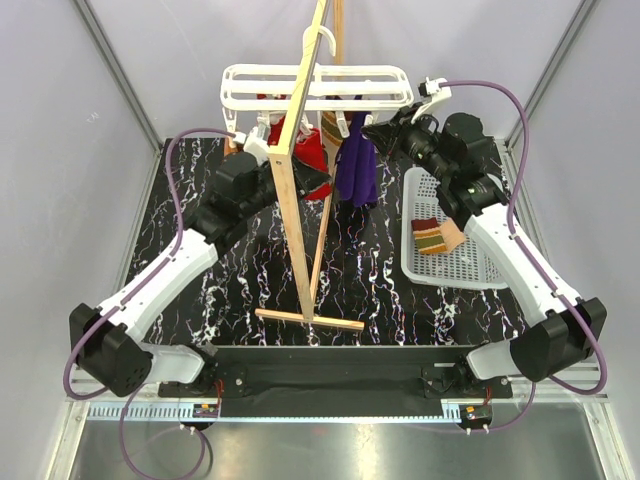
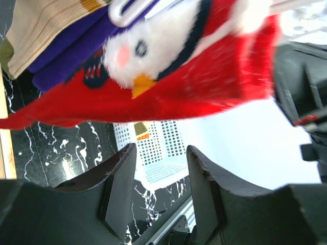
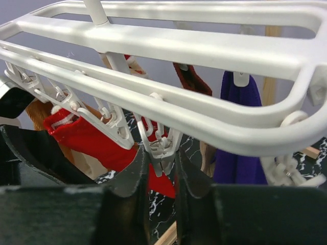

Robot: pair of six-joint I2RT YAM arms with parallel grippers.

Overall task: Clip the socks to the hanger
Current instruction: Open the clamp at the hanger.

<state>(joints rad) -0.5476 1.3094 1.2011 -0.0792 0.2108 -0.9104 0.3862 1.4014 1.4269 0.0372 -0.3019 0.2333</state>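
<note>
**A:** Where is the hanger hanging right now?

**B:** The hanger (image 1: 320, 85) is hanging from the wooden stand (image 1: 295, 210) at the far middle of the table, with its bars lying level.

**A:** And what is the right pincer doing?

**B:** The right pincer (image 3: 161, 156) is reaching up under the hanger's right half. It is clenching a white peg (image 3: 162, 142) that is dangling from a bar, with one finger pressing on each side of it.

**A:** What about the left one?

**B:** The left pincer (image 2: 161, 150) is standing released and is gripping nothing. The red sock (image 2: 219, 87) is hanging just above its fingertips, apart from them, and is showing a white bird face.

**A:** Where are the other socks lying?

**B:** A purple sock (image 1: 355, 165) is hanging beside the red one, between the two pincers. A striped sock (image 1: 432, 238) is lying in the white basket (image 1: 470, 262) on the right side of the table, well below the right pincer and beside that arm.
</note>
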